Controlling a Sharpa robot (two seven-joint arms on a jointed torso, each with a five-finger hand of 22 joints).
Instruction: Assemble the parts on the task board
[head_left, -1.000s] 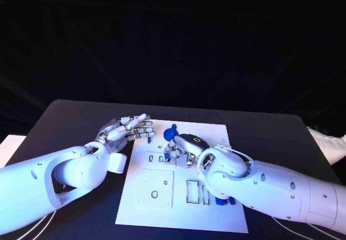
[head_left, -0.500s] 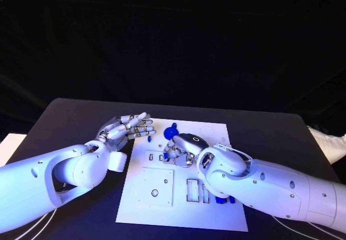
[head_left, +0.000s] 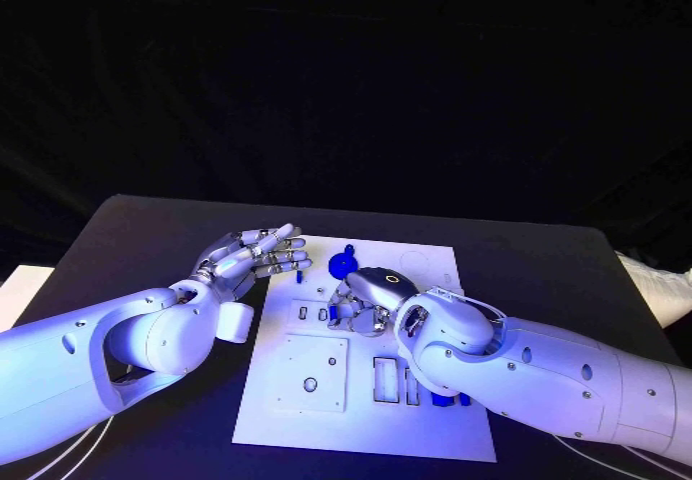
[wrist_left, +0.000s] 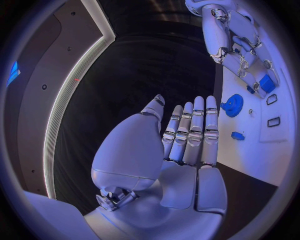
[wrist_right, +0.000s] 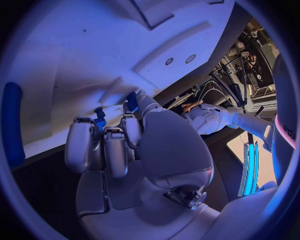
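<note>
The white task board (head_left: 368, 432) lies in the middle of the black table. My right hand (head_left: 364, 298) hovers low over the board's row of small slots, its fingers curled down, pinching a small blue part (wrist_left: 267, 83) at their tips; the same part (wrist_right: 132, 101) peeks out between thumb and fingers. A blue gear (head_left: 343, 265) stands on the board just beyond that hand, and a small blue piece (head_left: 302, 278) lies near it. My left hand (head_left: 254, 257) floats at the board's left edge, its fingers (wrist_left: 195, 130) straight and together, holding nothing.
Two more blue parts (head_left: 441, 398) lie by the long slots (head_left: 384, 380) near my right forearm. A raised square plate (head_left: 309, 375) with a hole sits at the board's near left. A long blue piece (wrist_right: 12, 125) lies on the board's surface.
My right hand has edged slightly left over the small slots, still holding the blue part. The left hand has hardly moved.
</note>
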